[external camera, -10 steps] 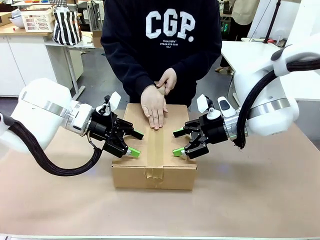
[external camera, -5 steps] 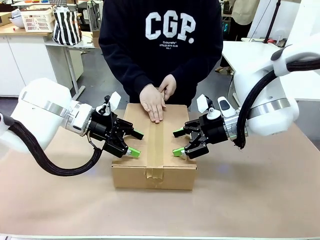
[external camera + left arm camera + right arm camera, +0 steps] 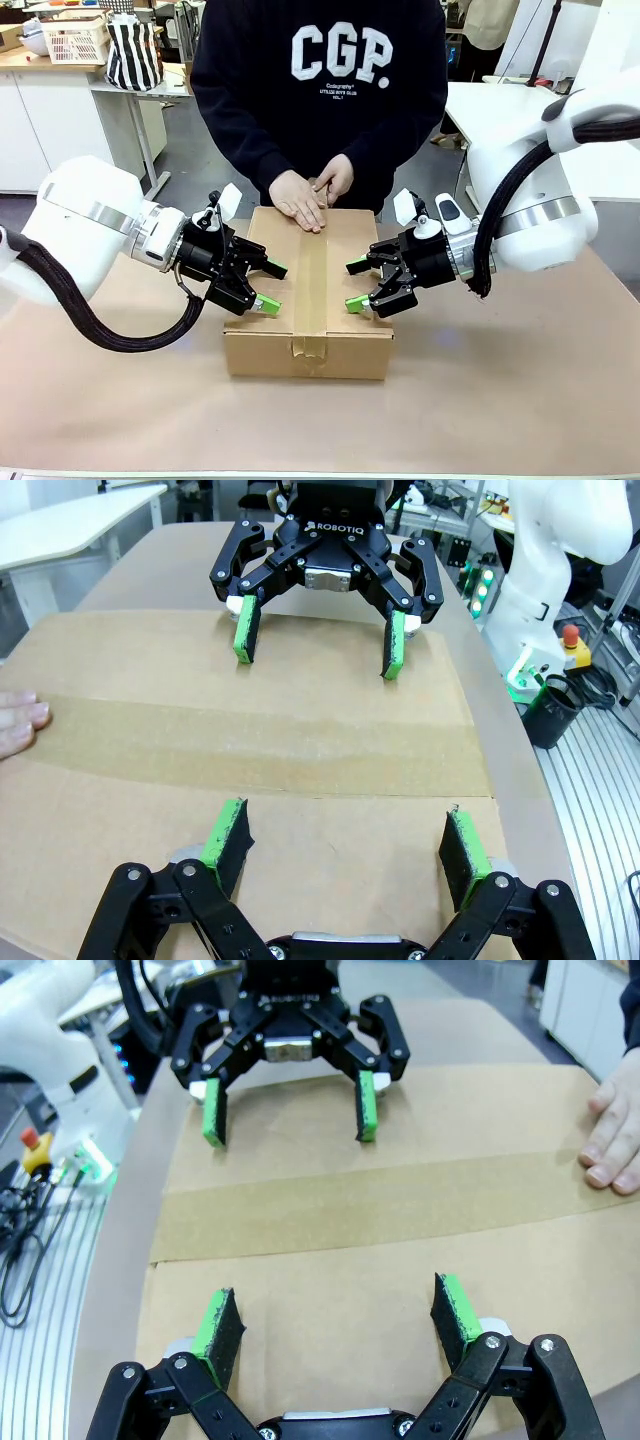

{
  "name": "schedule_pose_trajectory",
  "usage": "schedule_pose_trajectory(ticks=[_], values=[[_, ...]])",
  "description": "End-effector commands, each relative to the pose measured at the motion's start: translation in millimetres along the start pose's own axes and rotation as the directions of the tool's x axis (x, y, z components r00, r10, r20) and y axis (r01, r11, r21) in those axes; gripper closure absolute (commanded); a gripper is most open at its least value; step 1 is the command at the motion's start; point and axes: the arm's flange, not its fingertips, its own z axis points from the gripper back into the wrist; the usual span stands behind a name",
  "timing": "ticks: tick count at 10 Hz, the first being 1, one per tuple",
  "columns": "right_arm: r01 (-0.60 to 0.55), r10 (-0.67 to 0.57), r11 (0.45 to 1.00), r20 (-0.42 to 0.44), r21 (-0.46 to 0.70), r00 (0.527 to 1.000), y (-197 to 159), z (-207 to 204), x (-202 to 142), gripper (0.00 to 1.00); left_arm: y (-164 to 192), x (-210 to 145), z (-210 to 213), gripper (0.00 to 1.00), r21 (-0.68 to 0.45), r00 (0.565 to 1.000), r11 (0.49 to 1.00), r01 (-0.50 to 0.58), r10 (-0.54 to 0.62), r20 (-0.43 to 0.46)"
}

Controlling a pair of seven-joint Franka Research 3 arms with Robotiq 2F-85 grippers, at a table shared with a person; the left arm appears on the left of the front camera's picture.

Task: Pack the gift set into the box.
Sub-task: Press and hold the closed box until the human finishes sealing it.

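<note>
Tan tabletop; box (image 3: 310, 290) closed, taped — packing looks finished. Left gripper (image 3: 268, 287) and right gripper (image 3: 354, 284) spread wide, empty, flanking tape seam (image 3: 312, 275) — next, retract both.

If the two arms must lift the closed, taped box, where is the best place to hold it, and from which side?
Probably by its two short side walls, one arm from each side. The box is much wider than either open hand, so no single hand can span it. The left hand and right hand already face each other over its taped top, and the person's hand rests on the far edge, so avoid that end.
</note>
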Motion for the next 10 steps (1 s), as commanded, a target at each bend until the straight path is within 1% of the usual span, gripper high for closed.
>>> schedule_pose_trajectory(ticks=[1, 10], values=[[-0.003, 0.003, 1.000, -0.015, -0.008, 1.000, 1.5, -0.6, -1.9, 0.00, -0.6, -1.3, -0.9, 0.00, -0.003, 1.000, 1.000, -0.003, 0.003, 0.001], [-0.003, 0.003, 1.000, -0.015, -0.008, 1.000, 1.5, -0.6, -1.9, 0.00, -0.6, -1.3, -0.9, 0.00, -0.003, 1.000, 1.000, -0.003, 0.003, 0.001]])
